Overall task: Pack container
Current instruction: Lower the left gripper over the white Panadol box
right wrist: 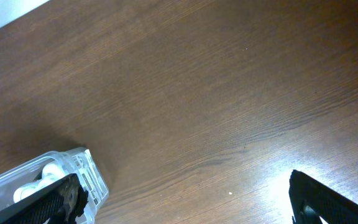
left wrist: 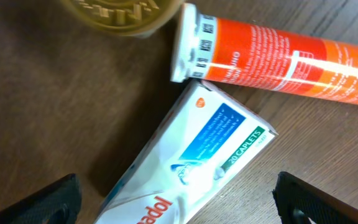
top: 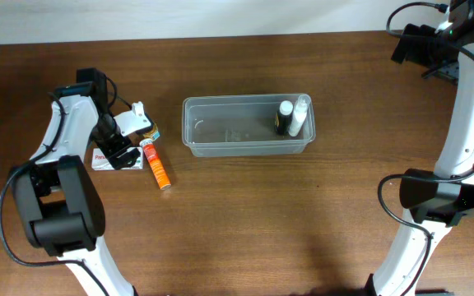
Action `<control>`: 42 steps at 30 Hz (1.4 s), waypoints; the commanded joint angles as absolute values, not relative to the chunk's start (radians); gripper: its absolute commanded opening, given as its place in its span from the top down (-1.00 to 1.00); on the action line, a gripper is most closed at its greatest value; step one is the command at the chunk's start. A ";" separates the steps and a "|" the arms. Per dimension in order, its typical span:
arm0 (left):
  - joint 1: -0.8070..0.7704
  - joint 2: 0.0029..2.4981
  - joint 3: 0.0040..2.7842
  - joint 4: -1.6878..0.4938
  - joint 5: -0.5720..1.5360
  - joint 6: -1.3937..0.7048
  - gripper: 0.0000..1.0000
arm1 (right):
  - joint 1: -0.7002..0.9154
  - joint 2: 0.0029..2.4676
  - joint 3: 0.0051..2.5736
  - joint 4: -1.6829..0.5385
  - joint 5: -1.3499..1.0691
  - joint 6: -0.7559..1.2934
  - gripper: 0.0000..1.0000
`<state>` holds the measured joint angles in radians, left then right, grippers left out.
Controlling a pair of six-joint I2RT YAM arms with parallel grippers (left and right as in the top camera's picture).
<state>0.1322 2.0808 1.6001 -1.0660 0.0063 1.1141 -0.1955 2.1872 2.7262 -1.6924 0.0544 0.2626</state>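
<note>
The clear plastic container [top: 220,136] lies at the table's middle; a black bottle [top: 284,117] and a white bottle [top: 299,116] stand at its right end. My left gripper [top: 120,150] is open and hangs low over a white Panadol box [top: 104,162], empty. The left wrist view shows the box [left wrist: 197,149] between the open fingers [left wrist: 179,208], with an orange tube [left wrist: 291,59] just beyond it. My right gripper [top: 408,45] is open and empty, far at the back right. Its wrist view [right wrist: 185,205] shows only a corner of the container [right wrist: 82,171].
The orange tube [top: 157,166] lies on the table right of the box. A small item with a round gold top [top: 150,131] [left wrist: 120,12] sits just behind the tube. Both arm bases stand at the table's front edge.
</note>
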 commanded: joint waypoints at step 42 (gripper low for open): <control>0.141 2.207 1.587 -0.995 0.010 0.451 -0.99 | -0.191 2.176 2.736 -1.695 0.053 0.270 -0.97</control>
